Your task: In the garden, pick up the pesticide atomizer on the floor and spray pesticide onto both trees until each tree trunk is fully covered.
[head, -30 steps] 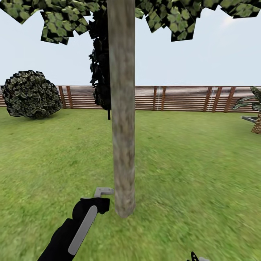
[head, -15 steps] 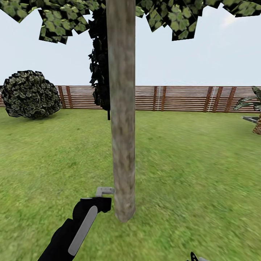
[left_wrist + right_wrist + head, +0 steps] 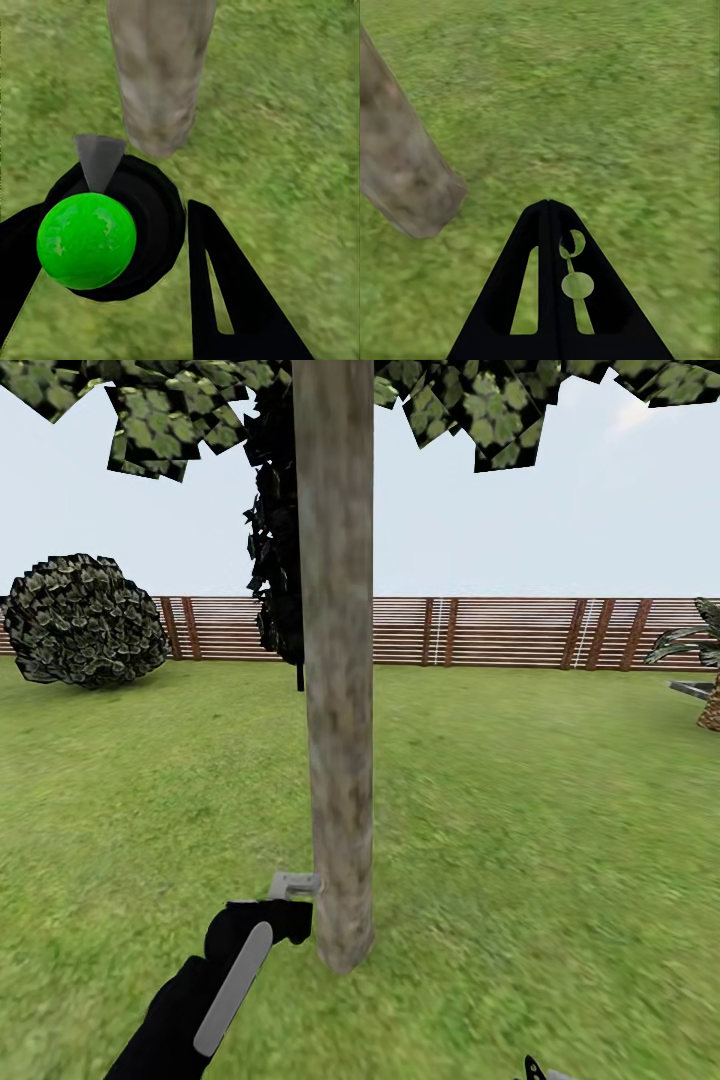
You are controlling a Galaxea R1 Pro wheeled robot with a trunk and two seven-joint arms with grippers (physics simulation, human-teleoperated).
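I have the pesticide atomizer (image 3: 262, 922) in my left gripper (image 3: 112, 247), whose fingers (image 3: 225, 300) are clamped around the black body, with its green round end facing the wrist camera. The grey nozzle (image 3: 294, 884) points straight at the tree trunk (image 3: 337, 660), low down, close above where the trunk meets the lawn (image 3: 520, 810). From the head view the nozzle tip is right at the near side of the bark, touching or all but touching (I cannot tell which). The atomizer's long axis runs from my forearm up toward the trunk, so the spray line meets the base, and everything above it up to the canopy (image 3: 180, 410) is bare grey-brown, with no white specks that I can make out.

My right gripper (image 3: 551, 300) hangs over grass on the other side of the trunk, its fingers pressed together with nothing between them. The left arm is clearly the one nearer to the trunk.

Against the picture half a second ago, the nozzle has crept a little closer to the trunk and a touch higher; the fence (image 3: 480, 630) and round bush (image 3: 85, 620) behind sit where they did, so the camera held and the arm moved. I judge the coming move is to back off slightly and sweep upward along the trunk.
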